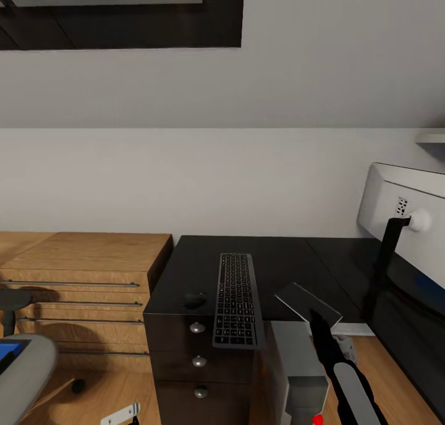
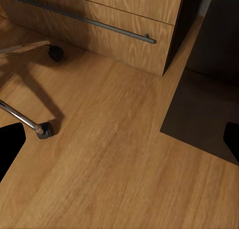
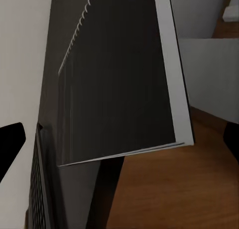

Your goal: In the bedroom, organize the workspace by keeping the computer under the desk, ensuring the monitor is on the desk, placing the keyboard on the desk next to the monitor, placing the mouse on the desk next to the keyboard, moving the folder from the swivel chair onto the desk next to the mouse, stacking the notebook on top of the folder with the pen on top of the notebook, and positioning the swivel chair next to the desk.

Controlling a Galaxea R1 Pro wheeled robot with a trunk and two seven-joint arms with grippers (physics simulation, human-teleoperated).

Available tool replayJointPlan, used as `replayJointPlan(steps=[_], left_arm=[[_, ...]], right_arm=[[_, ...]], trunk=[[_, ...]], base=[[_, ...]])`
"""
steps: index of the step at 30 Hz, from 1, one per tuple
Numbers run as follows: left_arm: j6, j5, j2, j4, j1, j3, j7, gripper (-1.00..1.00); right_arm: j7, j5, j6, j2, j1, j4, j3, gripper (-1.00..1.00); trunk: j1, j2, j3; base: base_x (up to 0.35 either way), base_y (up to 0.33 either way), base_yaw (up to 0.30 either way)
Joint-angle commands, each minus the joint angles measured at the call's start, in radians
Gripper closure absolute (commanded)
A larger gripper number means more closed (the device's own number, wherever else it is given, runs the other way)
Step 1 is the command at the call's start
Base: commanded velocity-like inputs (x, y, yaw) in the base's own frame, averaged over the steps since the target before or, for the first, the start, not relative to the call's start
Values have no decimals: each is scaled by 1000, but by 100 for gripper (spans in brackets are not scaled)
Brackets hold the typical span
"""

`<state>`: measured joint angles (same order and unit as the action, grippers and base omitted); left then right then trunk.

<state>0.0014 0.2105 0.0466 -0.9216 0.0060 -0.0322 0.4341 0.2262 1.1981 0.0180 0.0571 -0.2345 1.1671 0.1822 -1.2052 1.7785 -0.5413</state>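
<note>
right gripper [image 1: 318,317] open above the notebook [image 1: 307,301], which lies at the desk [image 1: 290,261] front edge (monitor [image 1: 405,218] right) | keyboard [image 1: 236,299] overhangs edge, mouse [image 1: 194,299] beside | left gripper's fingers [image 2: 11,144] spread

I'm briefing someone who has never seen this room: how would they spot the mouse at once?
Find the black-topped desk against the white wall, beside the light wooden cabinet. Above the dark three-drawer unit lies a slim grey keyboard with dark keys. The mouse is the small rounded dark lump beside it, toward the cabinet: domed, without keys.
</note>
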Motion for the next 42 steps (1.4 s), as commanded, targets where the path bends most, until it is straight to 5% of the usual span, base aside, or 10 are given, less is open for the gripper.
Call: replayJointPlan(steps=[1, 18, 42], left_arm=[[0, 9, -1, -2, 0, -3, 6, -100], [0, 9, -1, -2, 0, -3, 5, -100], [0, 9, -1, -2, 0, -3, 5, -100]], right_arm=[[4, 8, 2, 1, -1, 2, 2, -100], [4, 7, 2, 0, 0, 2, 2, -100], [1, 5, 0, 0, 0, 1, -2, -100]], trunk=[[0, 1, -1], [0, 1, -1], [0, 1, -1]], base=[[0, 0, 0], [-41, 0, 0], [-315, 0, 0]])
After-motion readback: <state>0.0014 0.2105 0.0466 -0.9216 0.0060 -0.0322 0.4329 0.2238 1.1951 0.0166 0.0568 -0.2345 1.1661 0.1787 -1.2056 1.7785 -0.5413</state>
